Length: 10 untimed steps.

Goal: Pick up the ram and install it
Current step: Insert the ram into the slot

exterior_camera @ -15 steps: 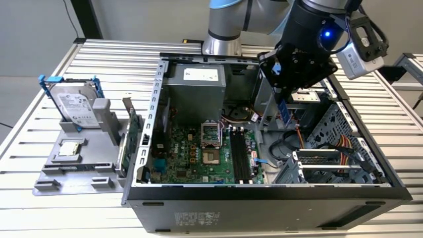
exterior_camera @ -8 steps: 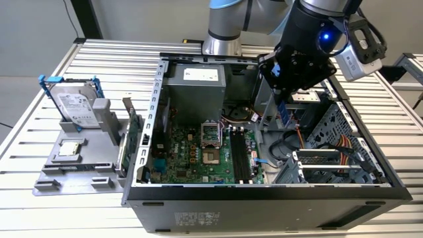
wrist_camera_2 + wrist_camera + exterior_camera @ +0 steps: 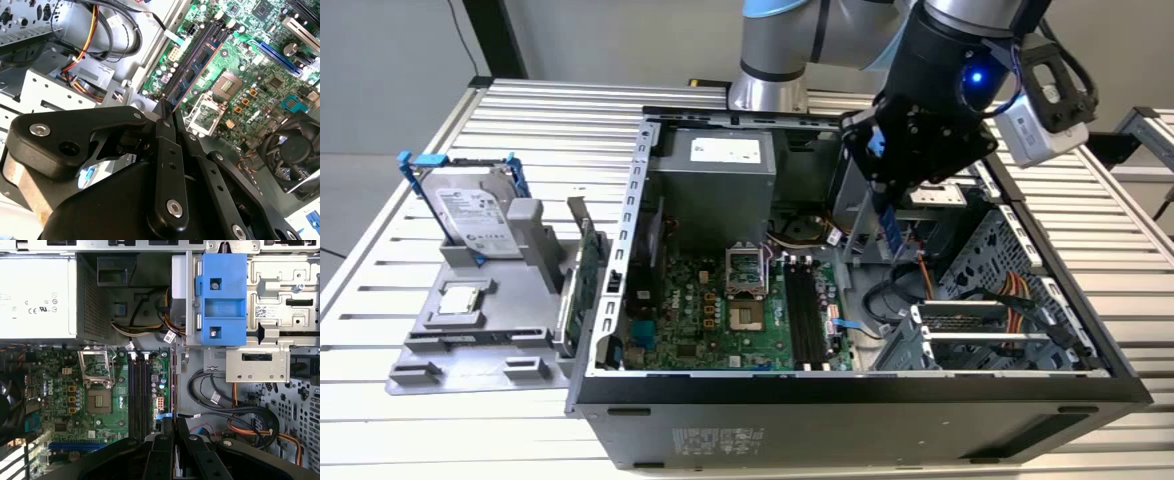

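On the slatted table (image 3: 400, 430), at the exterior view's left, a grey holder (image 3: 467, 345) carries the hard drive (image 3: 474, 220) in its blue frame. Right of it stands the open computer case (image 3: 854, 400), motherboard (image 3: 720, 320) and black slots (image 3: 803, 315) exposed. Above the case's right half, the gripper (image 3: 897, 205) is clamped on the ram (image 3: 192, 75), held over the board, not yet seated
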Motion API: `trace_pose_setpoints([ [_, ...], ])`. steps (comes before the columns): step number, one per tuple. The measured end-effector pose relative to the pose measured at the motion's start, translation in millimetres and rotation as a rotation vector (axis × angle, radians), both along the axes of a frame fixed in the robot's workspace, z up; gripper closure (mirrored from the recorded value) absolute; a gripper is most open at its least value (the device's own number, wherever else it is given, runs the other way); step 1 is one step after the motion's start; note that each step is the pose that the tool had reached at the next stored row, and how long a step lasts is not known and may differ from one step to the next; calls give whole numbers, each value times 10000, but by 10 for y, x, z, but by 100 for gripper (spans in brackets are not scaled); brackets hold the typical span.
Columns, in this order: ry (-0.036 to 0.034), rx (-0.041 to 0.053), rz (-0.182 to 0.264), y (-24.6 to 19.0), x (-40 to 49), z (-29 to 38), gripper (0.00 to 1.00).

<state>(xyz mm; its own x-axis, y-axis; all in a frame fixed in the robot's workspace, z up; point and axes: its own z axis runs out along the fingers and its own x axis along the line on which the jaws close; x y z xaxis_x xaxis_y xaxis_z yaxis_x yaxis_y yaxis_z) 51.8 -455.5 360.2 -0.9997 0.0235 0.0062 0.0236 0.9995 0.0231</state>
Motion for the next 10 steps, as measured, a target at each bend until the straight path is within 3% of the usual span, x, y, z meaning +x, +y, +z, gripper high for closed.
trace_pose_setpoints([
  [10, -89, -11, -1, -4, -52, -118, 100],
])
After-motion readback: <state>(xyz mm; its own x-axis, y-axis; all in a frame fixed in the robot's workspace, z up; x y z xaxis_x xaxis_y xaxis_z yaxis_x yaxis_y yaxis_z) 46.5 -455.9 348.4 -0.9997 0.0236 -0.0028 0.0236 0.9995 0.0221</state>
